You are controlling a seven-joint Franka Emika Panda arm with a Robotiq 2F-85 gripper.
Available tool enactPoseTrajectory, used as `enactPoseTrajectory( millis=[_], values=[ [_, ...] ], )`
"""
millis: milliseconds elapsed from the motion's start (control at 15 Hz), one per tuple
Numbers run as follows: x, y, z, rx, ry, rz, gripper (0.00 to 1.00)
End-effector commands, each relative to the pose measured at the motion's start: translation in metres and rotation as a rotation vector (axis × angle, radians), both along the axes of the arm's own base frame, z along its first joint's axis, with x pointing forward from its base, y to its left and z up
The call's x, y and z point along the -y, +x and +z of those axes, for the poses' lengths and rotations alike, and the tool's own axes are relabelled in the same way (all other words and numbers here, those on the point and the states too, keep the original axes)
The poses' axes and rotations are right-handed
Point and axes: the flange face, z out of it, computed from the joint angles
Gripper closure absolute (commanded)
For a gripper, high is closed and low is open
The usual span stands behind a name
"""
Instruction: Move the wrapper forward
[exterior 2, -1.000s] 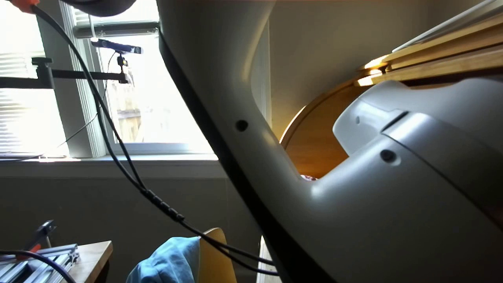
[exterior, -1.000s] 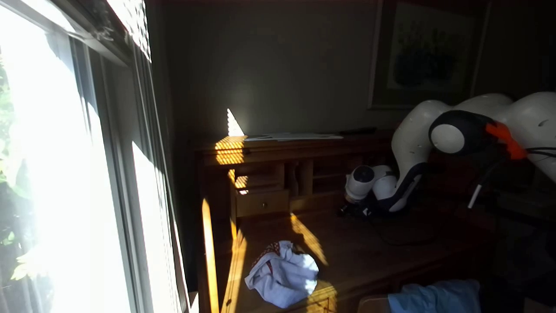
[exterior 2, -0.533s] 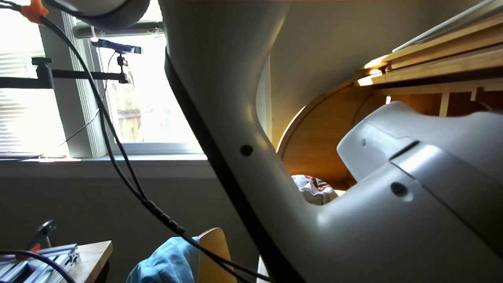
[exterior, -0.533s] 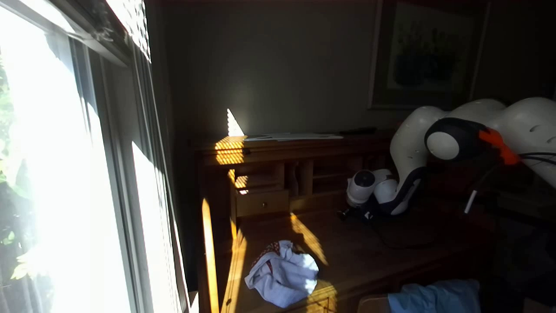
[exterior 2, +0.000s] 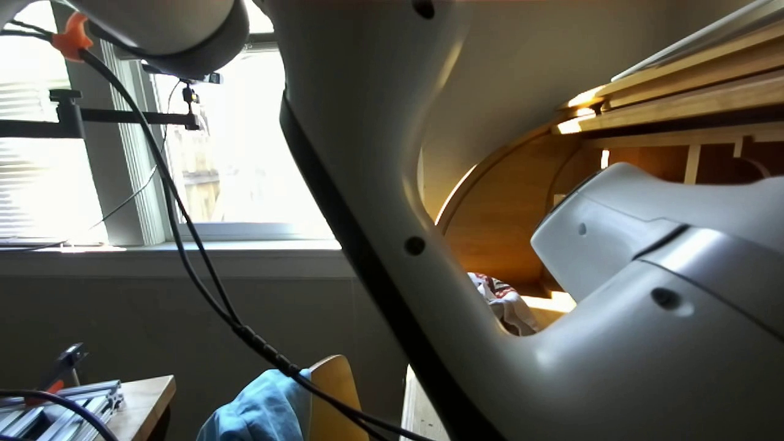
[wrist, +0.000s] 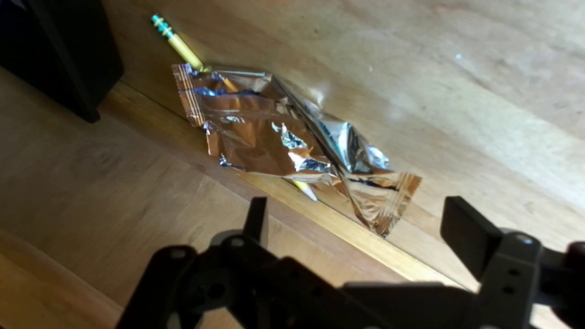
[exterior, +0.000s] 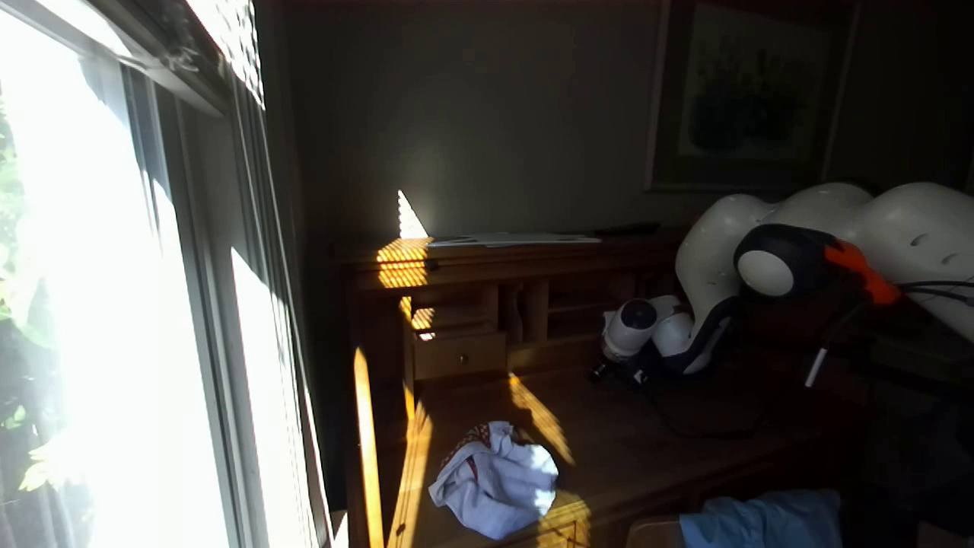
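Wrapper point(wrist: 256, 137), wrist view: thin foil-like film, high gloss, creased, mirror-bright patches, ends finely crimped. Pencil point(wrist: 183, 49), protruding between the wrapper's 10 and 11 o'clock: smooth, painted. Worktop point(wrist: 434, 91) beneath: wood, grain visible, smooth, slight sheen. Jaws, standing apart at 4 and 7 o'clock: matt black, material undetermined. Arm point(exterior 2: 373, 171), both exterior views: smooth pale shell, semi-gloss. Cloth point(exterior: 494, 487), 6 o'clock in an exterior view: matt fabric, rumpled.

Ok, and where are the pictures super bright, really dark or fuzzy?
In an exterior view, the window glares white while the wall sits in gloom; in the wrist view, the wrapper has shiny glints, and the dark pincer looks slightly fuzzy.
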Motion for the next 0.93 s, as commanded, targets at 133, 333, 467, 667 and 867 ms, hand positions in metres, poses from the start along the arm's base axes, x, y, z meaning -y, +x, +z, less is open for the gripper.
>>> enactPoseTrajectory(
  millis=[133, 333, 467, 667, 867],
  values=[
    [0.001, 0.007, -0.007, 0.017, -0.015, 0.033, 0.49],
    [0.002, 0.005, -0.011, 0.015, -0.014, 0.026, 0.69],
    [0.002, 0.003, -0.015, 0.014, -0.011, 0.018, 0.84],
    [0.0, -0.001, -0.022, 0.011, 0.006, -0.012, 1.0],
    [-0.003, -0.005, -0.027, 0.016, 0.03, -0.049, 1.0]
  ],
)
